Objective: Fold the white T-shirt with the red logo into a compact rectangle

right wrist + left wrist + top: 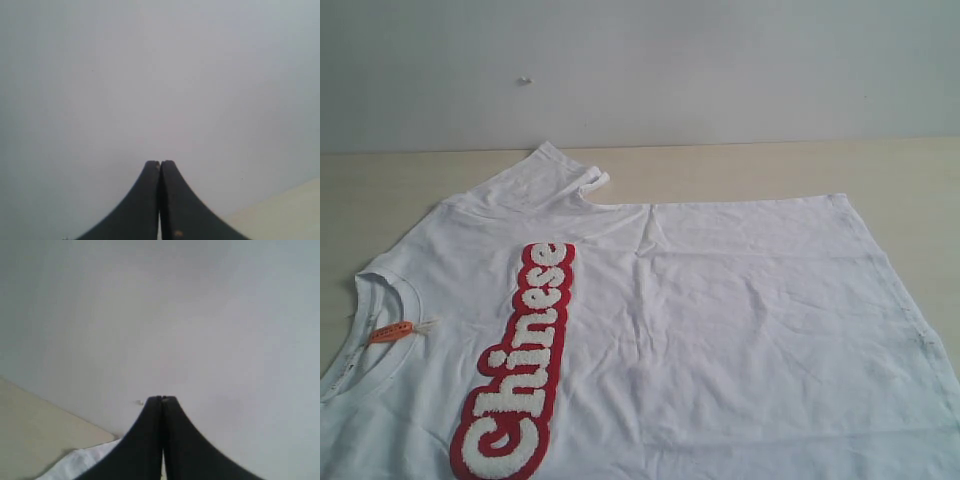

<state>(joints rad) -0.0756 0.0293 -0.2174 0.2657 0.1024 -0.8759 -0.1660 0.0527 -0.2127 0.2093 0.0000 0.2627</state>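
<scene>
Shirt first: the white T-shirt (720,330) lies spread front-up on the pale desk (770,165), filling most of the exterior view and running off its near edge. Its ribbed collar (390,288) sits at the left of that view, with a small orange tag (392,331) showing inside the neck opening. The hem edge lies at the right. You can see the red logo (520,360) as a long strip across the chest, its fuzzy white letters reading "Chinese" from near to far. The far sleeve (545,175) lies flat toward the back of the desk, its cuff near the grey wall (720,70). The cloth shows light creases in the middle, and no part of the body is folded over yet.

Your left fingers (155,412) are clenched, the two dark tips pressed flat against each other with nothing between them. They point toward the wall, above the desk edge, and a corner of the white T-shirt (80,465) shows just beneath them.

Your right fingers (152,175) are likewise pressed together on nothing, aimed at the wall, with a bare corner of desk (285,210) off to one side.
</scene>
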